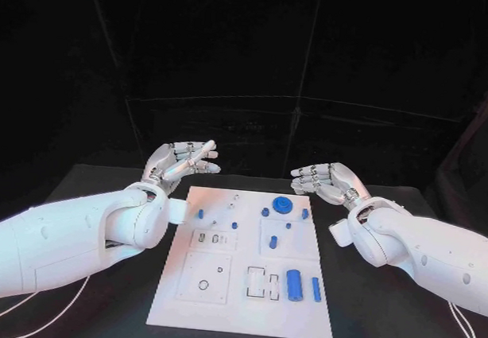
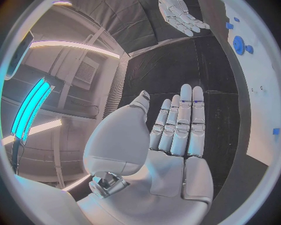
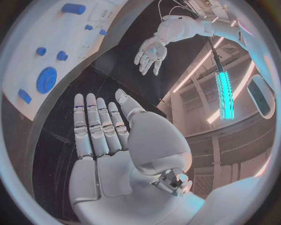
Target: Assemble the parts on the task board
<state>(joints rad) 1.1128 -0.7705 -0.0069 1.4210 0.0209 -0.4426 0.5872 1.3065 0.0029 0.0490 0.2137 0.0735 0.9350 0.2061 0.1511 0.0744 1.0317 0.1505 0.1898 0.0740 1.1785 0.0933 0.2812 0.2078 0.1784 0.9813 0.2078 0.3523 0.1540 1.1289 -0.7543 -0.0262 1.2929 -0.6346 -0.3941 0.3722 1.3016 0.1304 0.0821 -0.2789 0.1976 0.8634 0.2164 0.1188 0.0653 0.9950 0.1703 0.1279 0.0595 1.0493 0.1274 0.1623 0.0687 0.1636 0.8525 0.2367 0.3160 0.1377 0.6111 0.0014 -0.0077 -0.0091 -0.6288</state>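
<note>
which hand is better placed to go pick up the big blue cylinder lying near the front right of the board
Right, probably. The big blue cylinder lies on the task board's right half, the side the right hand and its arm come in from. The left hand would have to cross the board. Both hands are empty, fingers apart.

No readable text, labels, brands or numbers anywhere: task board (image 1: pixel 245 297) shows only unmarked outlines, blue parts (image 1: pixel 294 284) carry no markings, hands and arms plain.
</note>
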